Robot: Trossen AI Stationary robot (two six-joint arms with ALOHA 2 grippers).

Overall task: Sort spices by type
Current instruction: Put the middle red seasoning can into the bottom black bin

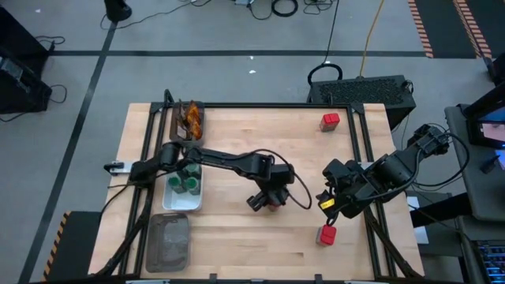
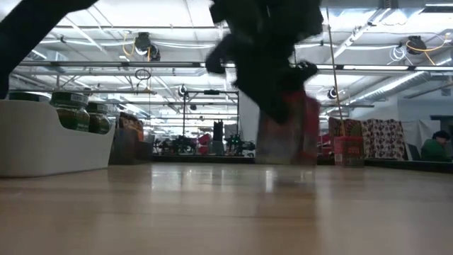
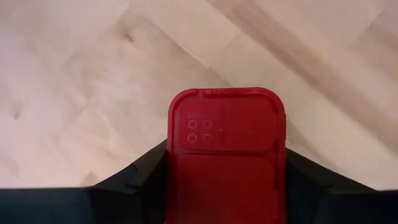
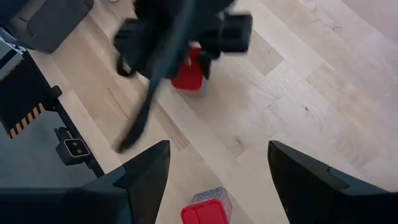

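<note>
My left gripper point(image 1: 267, 199) reaches over the table's middle and is shut on a red boxy packet point(image 3: 227, 143). My right gripper point(image 1: 327, 201) waits open near the right edge, above and just far of a second red packet point(image 1: 327, 234) that stands on the wood point(image 4: 205, 213). A third red packet point(image 1: 330, 120) stands at the far right corner. Jars with green lids point(image 1: 185, 183) stand in the white middle tray point(image 2: 42, 145). Brown-orange sachets point(image 1: 190, 118) lie in the far tray. My left gripper pinches the red packet between its two fingers point(image 3: 140, 180), one on each side wall near the packet's lid end point(image 3: 186, 162). The fingers come from above, pointing down. The packet is upright point(image 2: 287, 131), its bottom at or just above the table; which, I cannot tell.
Three trays line the table's left side: far one with sachets, white one with jars, grey near one point(image 1: 168, 241). A black frame rail point(image 1: 364, 142) runs along the right side. Bare wood lies between the trays and my left gripper.
</note>
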